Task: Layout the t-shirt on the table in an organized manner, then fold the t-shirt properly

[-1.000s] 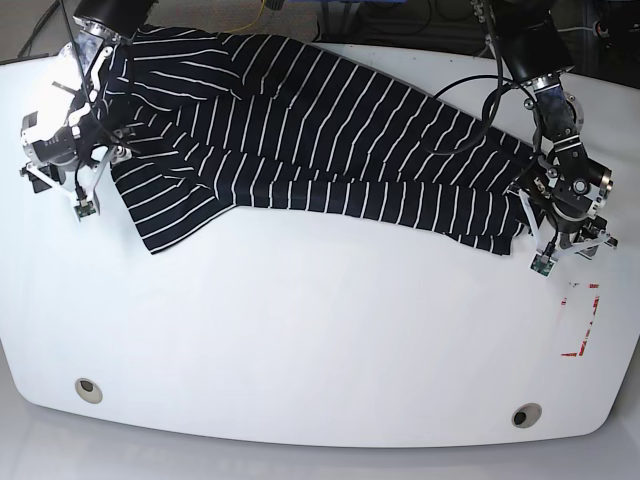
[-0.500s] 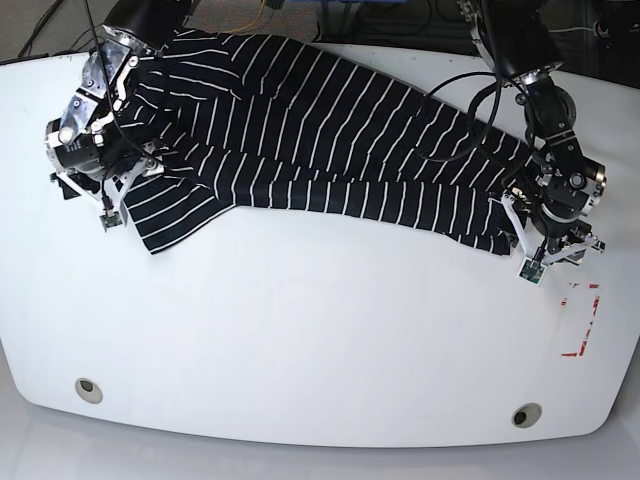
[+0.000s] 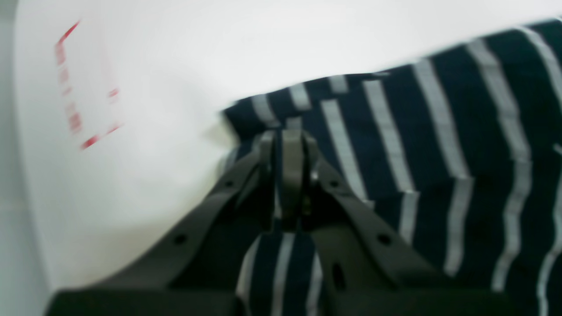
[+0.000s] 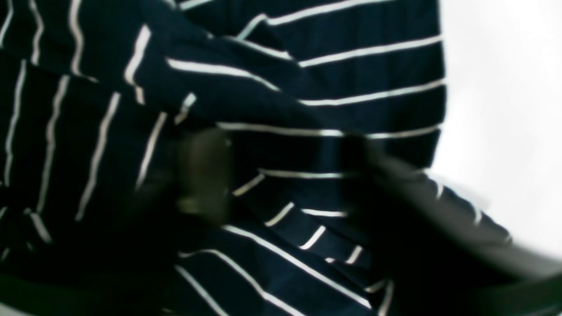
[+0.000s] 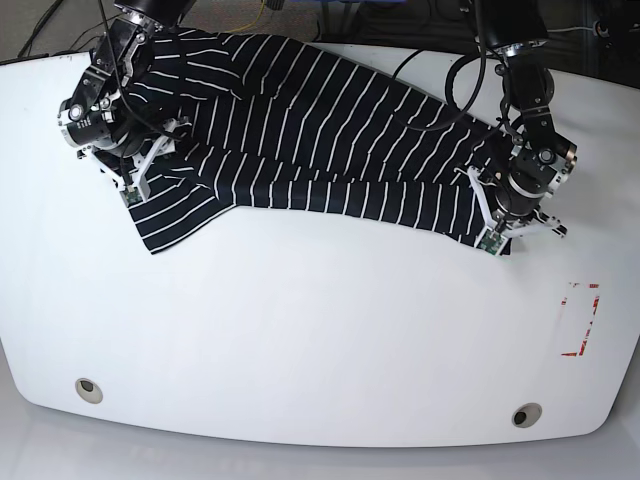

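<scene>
- While both arms reach down over it, the t-shirt (image 5: 320,130), black with thin white stripes, lies spread in a long diagonal band across the far half of the white table (image 5: 300,340) in the base view.
- The garment runs from the far corner on that view's left down toward its right side, with a loose flap hanging forward at the left end and creases along its middle.
- The left gripper (image 3: 287,140), on the base view's right, has its two dark fingers pressed fully together, holding nothing in the air above the garment's corner.
- In the left wrist view, bare table lies just beyond that corner, and a red-marked rectangle (image 3: 83,87) sits well apart from the cloth, toward the table's edge.
- The right gripper (image 4: 281,175), on the base view's left, hovers above the shirt near its flap end.
- In the blurred right wrist view its two dark fingers stand apart with striped fabric lying below them; they do not grip the cloth.
- Two small round grommets (image 5: 88,389) sit near the front edge of the table, well clear of the shirt.
</scene>
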Motion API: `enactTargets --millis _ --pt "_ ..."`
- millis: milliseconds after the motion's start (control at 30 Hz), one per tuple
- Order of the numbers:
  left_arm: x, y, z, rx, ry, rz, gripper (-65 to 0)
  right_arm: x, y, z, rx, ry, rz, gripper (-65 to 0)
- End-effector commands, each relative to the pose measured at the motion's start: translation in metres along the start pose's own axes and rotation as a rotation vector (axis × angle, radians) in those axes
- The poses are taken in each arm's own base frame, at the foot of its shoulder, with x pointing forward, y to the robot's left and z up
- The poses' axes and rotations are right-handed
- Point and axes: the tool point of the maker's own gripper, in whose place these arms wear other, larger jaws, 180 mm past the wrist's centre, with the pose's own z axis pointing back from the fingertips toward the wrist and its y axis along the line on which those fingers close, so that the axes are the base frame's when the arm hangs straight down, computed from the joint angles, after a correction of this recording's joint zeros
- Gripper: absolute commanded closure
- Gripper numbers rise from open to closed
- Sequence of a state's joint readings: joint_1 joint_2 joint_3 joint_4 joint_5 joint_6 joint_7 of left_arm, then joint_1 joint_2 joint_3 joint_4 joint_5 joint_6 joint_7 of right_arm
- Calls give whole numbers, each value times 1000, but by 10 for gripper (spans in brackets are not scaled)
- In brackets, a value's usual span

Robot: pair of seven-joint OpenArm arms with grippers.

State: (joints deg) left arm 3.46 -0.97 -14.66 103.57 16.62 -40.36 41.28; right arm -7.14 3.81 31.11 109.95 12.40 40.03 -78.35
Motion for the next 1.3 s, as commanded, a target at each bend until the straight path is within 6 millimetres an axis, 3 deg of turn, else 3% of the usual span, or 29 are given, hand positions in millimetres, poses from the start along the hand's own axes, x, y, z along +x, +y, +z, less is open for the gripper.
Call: enactTargets --millis 0,67,267,533,700,933,1133,1267 --pt "12 1 5 11 -74 -6 -31 11 -4 6 -10 -48 10 -81" --pt "12 -4 6 0 -98 -4 -25 8 -3 6 -7 -43 10 0" --pt "13 -28 9 -59 -170 -23 -25 -7 -1 5 -6 -6 10 -28" --pt "-5 -48 11 -71 -141 -114 -25 -43 -2 6 -4 81 17 -5" --pt "-13 -48 11 -67 -119 -121 -25 -67 1 7 3 136 16 -5" --pt "-16 -46 11 -63 -109 -122 -25 -82 5 4 15 167 8 -5" --pt "-20 -46 10 -64 -98 -115 -25 -92 11 -15 69 148 -38 -5" --pt "-22 -45 9 -64 -92 -111 -25 -103 4 -27 89 164 -61 -5"
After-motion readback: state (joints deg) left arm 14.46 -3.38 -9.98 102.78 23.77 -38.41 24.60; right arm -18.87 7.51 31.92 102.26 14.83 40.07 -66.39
